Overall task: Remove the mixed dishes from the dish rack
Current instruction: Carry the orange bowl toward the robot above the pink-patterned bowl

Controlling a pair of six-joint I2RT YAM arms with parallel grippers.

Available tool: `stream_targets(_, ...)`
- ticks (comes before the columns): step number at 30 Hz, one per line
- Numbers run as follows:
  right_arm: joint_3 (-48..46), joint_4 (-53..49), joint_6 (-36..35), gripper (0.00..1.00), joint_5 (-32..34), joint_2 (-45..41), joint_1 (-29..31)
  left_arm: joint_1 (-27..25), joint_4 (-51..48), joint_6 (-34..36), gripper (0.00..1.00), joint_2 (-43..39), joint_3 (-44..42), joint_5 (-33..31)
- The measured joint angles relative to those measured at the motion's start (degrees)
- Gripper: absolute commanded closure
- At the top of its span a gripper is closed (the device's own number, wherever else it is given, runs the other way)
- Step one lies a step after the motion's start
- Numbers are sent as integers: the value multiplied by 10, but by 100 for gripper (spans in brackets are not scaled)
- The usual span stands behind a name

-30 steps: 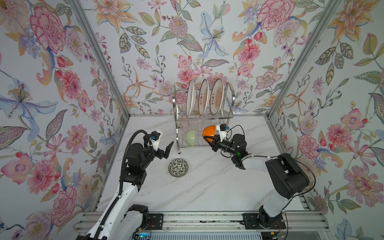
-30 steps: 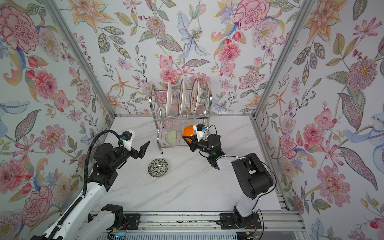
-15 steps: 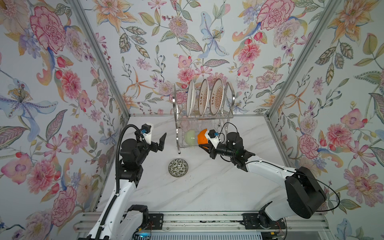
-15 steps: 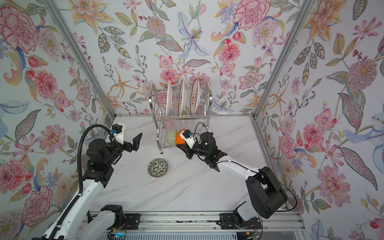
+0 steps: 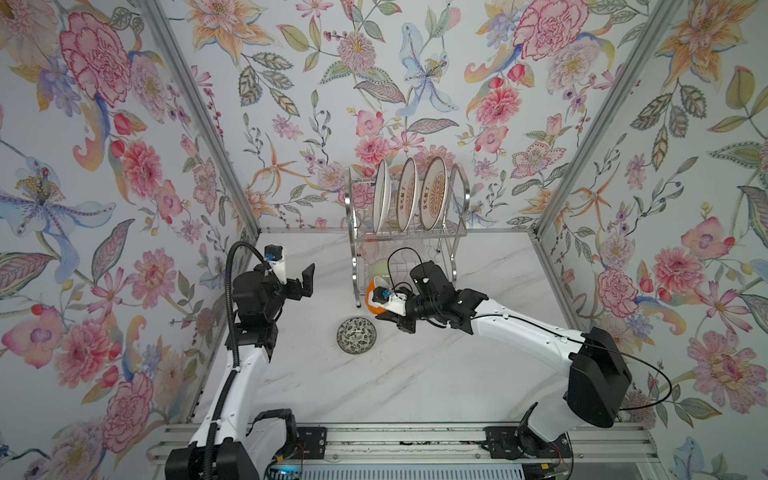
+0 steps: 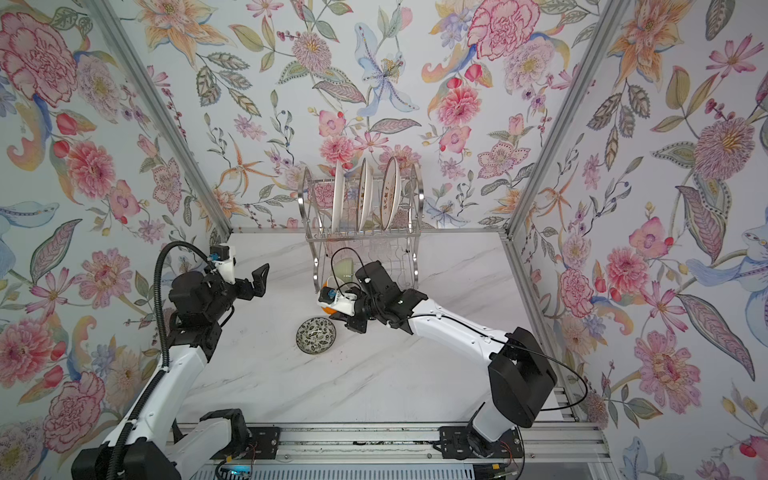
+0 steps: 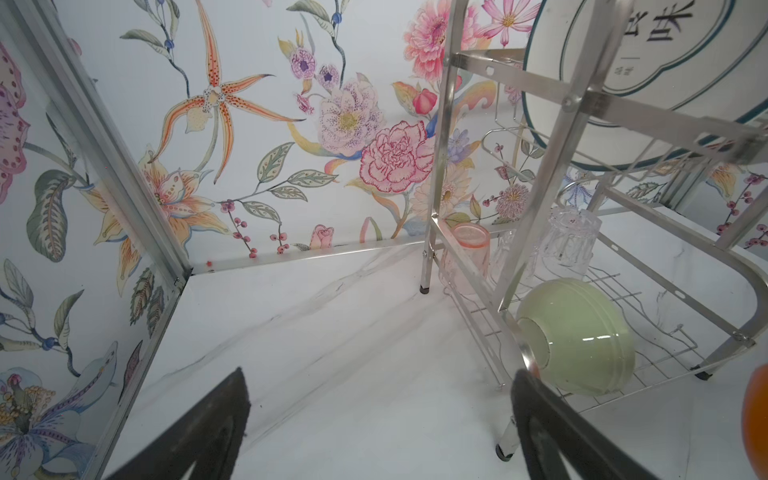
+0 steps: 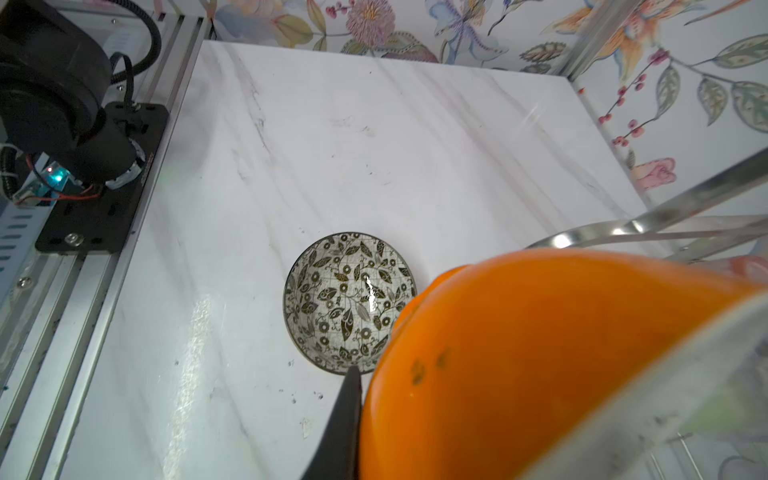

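- Dish rack [image 5: 409, 233]: two-tier silver wire rack with arched side frames, standing at 12 o'clock on the marble table [image 5: 415, 374], close against the back wall.
- Three white plates [image 5: 408, 194]: upright on edge in the upper tier, side by side. The two toward 3 o'clock show an orange sunburst and dark characters.
- Green bowl [image 7: 582, 336]: lower tier, lying tipped on its side on the wire floor, at the front near the 9 o'clock end.
- Pink cup [image 7: 467, 253] and clear cup [image 7: 569, 241]: lower tier, behind the green bowl, mouths down. The pink one is nearest the rear 9 o'clock leg.
- Orange bowl [image 8: 540, 353]: out of the rack and tilted, carried off the table just beside the front leg at the rack's 7 o'clock corner.
- Patterned bowl [image 5: 356, 335]: black-and-white leaf design, mouth up on the table, at 6 o'clock from the rack and 7 o'clock from the orange bowl, close to it.
- Right gripper [image 5: 383, 312]: jaws pinched onto the orange bowl's rim, one finger [image 8: 349, 399] against the outer wall.
- Left gripper [image 7: 380, 374]: jaws spread wide, holding nothing, raised at 9 o'clock from the rack's lower tier and apart from it.
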Motion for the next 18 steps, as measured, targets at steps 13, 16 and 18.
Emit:
stream_targets(13,162,-177,-76,100,50,136,69,11,21,-12,1,26,-33,-6)
stream_targets(16,185,-202,-76,100,64,156,80,11,23,-14,1,26,-33,-7)
stream_targets(18,197,-222,-76,100,74,168,88,11,25,-16,1,25,-33,-12)
